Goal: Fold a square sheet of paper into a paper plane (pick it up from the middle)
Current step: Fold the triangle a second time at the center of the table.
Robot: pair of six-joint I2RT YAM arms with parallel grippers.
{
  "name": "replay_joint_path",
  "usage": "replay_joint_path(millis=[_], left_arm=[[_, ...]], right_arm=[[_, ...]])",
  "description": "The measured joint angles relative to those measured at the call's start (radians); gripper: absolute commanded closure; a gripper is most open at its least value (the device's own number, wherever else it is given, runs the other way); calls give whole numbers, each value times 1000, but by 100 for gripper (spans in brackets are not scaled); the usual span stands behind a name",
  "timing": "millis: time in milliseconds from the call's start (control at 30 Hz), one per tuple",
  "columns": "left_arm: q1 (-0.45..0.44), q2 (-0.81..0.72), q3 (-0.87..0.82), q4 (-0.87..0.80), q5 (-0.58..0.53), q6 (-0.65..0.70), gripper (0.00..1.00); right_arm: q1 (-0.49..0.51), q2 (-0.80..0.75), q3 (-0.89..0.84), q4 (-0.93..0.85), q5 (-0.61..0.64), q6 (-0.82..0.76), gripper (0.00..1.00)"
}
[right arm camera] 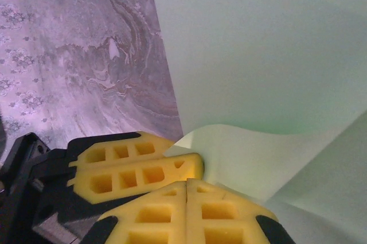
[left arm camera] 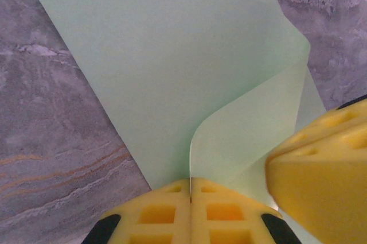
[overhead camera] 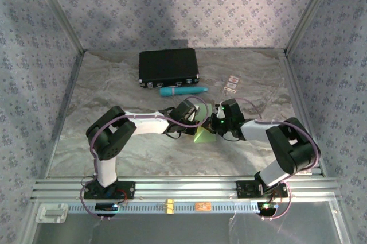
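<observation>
Meeting over the middle of the worktop [overhead camera: 114, 140], the two arms bring their claws nose to nose at the square sheet of paper [left arm camera: 172, 54]. The left claw [left arm camera: 190, 182] has its yellow pads pressed together. The edge of a curled-up flap of the pale green sheet runs straight into the seam between them, so it is pinching the paper. The right claw [right arm camera: 186, 184] is pressed together too, with its tips right at the raised flap; whether paper is caught between them cannot be told. The two claws sit just beside each other, and in the right wrist view the left one's pads lie to the left of the right one's. The part of the sheet by the claws is lifted and bent over in a soft curve, while the rest spreads away from them over the grey marbled surface. From above, the paper shows as a small green patch between the claws, near the centre of the worktop. Well behind it, a black case [overhead camera: 168, 67] lies toward the back wall, with a teal tube [overhead camera: 183, 90] just in front of it and two small cards [overhead camera: 231, 84] to the tube's right.
</observation>
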Motion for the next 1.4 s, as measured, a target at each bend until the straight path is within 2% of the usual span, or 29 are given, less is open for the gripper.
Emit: replay_joint_path(millis=[533,800,1167,1400], left_arm=[[0,0,0,-1,0,4,100],[0,0,0,-1,0,11,100],[0,0,0,-1,0,12,100],[0,0,0,-1,0,15,100]], right_arm=[[-23,45,-68,75,-8,3,98],[-48,-15,-35,5,4,-10,97],[-70,65,0,-13,37,-31,97],[-90,51,2,-32,31,-34,96]])
